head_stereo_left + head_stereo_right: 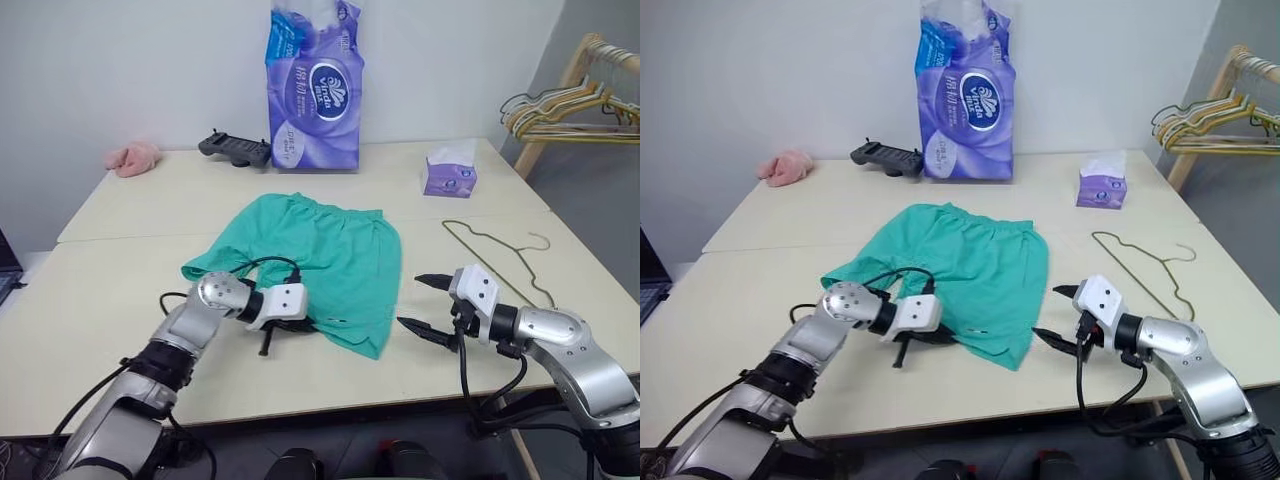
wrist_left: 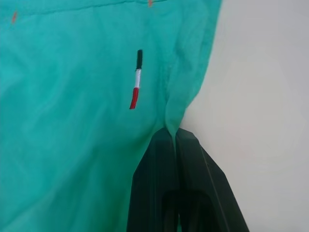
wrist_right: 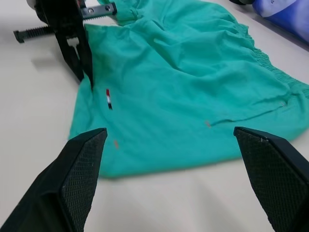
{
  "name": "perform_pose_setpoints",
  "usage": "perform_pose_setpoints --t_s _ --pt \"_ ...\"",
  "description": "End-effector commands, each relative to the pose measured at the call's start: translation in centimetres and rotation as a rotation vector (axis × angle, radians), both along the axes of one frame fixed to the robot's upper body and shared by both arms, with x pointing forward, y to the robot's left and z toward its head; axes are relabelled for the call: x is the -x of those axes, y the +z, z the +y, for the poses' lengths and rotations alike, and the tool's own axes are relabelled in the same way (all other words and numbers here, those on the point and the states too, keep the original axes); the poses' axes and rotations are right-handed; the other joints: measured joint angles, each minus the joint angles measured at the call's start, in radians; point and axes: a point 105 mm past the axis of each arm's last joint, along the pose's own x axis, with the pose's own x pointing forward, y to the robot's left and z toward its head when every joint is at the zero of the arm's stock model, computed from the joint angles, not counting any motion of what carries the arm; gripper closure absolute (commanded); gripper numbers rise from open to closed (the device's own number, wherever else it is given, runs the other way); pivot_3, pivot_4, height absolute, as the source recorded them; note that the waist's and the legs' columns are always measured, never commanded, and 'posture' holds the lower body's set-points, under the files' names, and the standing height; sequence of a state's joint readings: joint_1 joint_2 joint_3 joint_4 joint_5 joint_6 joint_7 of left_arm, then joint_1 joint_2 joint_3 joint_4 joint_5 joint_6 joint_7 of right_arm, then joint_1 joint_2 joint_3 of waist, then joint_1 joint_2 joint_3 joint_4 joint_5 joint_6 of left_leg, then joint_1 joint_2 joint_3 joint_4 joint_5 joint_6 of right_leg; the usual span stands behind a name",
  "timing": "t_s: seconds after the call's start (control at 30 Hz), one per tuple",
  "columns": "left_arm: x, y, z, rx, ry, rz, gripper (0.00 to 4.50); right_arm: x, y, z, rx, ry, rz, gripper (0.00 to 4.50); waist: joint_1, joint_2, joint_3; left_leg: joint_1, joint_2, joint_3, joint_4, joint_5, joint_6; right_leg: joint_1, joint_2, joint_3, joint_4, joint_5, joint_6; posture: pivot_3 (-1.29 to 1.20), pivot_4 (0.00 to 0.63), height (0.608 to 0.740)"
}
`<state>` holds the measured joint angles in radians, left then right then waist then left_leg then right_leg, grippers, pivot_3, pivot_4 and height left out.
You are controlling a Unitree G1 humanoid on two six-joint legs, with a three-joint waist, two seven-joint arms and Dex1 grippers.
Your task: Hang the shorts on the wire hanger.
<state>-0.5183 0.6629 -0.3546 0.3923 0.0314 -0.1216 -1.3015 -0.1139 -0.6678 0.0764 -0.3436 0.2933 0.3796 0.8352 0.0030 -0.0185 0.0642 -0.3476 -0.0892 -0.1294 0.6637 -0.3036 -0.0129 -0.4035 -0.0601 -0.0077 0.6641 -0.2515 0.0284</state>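
Observation:
The teal-green shorts (image 1: 320, 255) lie flat in the middle of the table (image 1: 120, 290), waistband toward the far side. My left gripper (image 1: 310, 324) is at the inner corner of the right leg, shut on the hem of the shorts (image 2: 72, 121), with a fold of fabric pinched between its fingertips (image 2: 164, 159). My right gripper (image 1: 425, 306) hovers open just right of the near leg hem, nothing between its fingers (image 3: 79, 174). The wire hanger (image 1: 500, 240) lies flat on the table to the right of the shorts, beyond the right gripper.
A tall purple tissue pack (image 1: 315, 90) stands at the back, with a black controller (image 1: 235, 148) and a pink cloth (image 1: 132, 157) to its left. A small purple tissue box (image 1: 450, 172) sits back right. A wooden rack with several hangers (image 1: 570, 105) stands off the table's right.

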Motion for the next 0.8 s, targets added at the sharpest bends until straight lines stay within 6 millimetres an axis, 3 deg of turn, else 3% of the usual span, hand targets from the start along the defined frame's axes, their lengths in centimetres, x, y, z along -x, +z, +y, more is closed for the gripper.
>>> perform_pose_setpoints --t_s 0.03,0.3,0.4,0.57,0.67,0.8 --pt "-0.7 1.1 3.4 -0.007 0.083 -0.048 4.47 -0.8 1.2 0.2 0.005 0.026 -0.062 0.00 -0.003 0.000 0.000 0.000 0.000 0.000 0.000 0.000 0.000 0.000 0.000 0.000 0.000 0.000 0.000 0.01 0.051 0.740" --pt "-1.0 1.3 12.1 -0.244 0.174 -0.139 4.47 -1.8 1.2 0.9 0.016 0.079 -0.068 0.00 0.002 0.000 0.000 0.000 0.000 -0.001 0.000 0.000 0.000 0.000 0.001 0.000 0.000 0.000 0.000 0.05 0.049 0.740" --pt "-1.1 1.7 14.2 -0.300 0.203 -0.159 4.47 -2.5 1.1 0.9 0.026 0.090 -0.075 0.00 0.002 0.000 0.000 0.000 0.000 0.000 -0.001 0.000 0.000 -0.001 0.002 0.000 0.000 0.000 0.000 0.06 0.048 0.740" --pt "-2.3 2.3 13.1 -0.219 0.233 -0.195 4.47 -3.4 1.3 1.2 0.022 0.102 -0.086 0.00 0.017 0.000 0.000 0.000 -0.002 0.000 0.000 0.000 0.000 -0.001 0.003 0.000 0.001 0.000 0.000 0.07 0.047 0.740" --pt "-2.1 2.6 10.6 -0.089 0.215 -0.133 3.84 -3.9 1.4 1.5 0.016 0.102 -0.090 0.00 0.025 0.000 0.000 0.000 -0.002 0.000 0.001 0.000 0.000 0.000 0.003 -0.001 0.001 0.000 0.000 0.07 0.049 0.740" --pt "-1.6 3.6 8.7 0.016 0.212 -0.059 2.66 -4.5 1.8 1.7 0.008 0.101 -0.102 0.00 0.020 0.000 0.001 -0.001 -0.001 0.000 0.001 0.000 0.000 -0.001 0.003 0.000 0.002 0.000 0.000 0.07 0.049 0.740"
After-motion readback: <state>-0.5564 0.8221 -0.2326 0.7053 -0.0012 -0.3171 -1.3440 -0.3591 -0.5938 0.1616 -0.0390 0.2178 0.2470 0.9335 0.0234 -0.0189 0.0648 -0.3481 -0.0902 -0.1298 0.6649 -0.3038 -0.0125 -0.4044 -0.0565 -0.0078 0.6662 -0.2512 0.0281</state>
